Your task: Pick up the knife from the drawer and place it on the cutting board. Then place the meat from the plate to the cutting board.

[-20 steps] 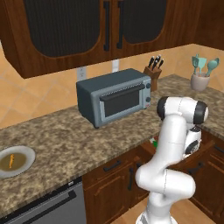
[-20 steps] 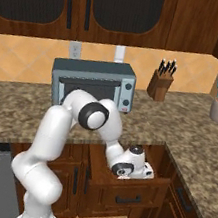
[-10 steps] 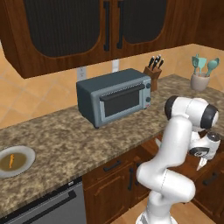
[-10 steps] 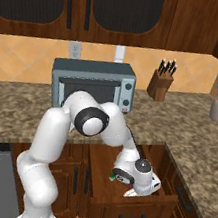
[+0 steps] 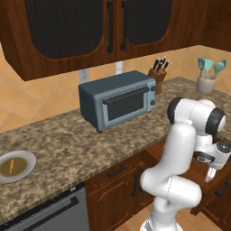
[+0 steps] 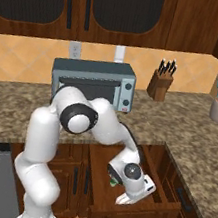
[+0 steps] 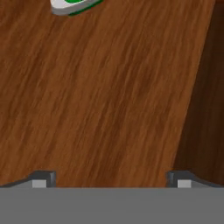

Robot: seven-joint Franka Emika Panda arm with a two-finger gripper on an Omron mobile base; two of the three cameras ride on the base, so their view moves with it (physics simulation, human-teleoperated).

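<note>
My gripper (image 6: 126,199) hangs open inside the pulled-out wooden drawer (image 6: 162,213), its fingertips (image 7: 43,177) wide apart just above the bare drawer floor. The knife (image 7: 72,5) lies ahead of the fingers with just its green handle end showing. From the right base it is a green speck (image 6: 114,182) under the hand. In the left base view the gripper (image 5: 210,174) points down at the far right. The pale grey plate (image 5: 28,159) sits at the counter's left end with the small orange meat (image 5: 12,165) on it. The cutting board is out of view.
A grey toaster oven (image 5: 119,99) stands at the back of the granite counter, with a knife block (image 5: 158,74) and a utensil holder (image 5: 206,79) to its right. The drawer's dark side wall (image 7: 201,109) runs close on the gripper's right. A dishwasher front (image 5: 49,214) is below left.
The hand has swung down and toward the drawer's front, ending low inside it. The drawer appears slid further out. The jaws stayed open.
</note>
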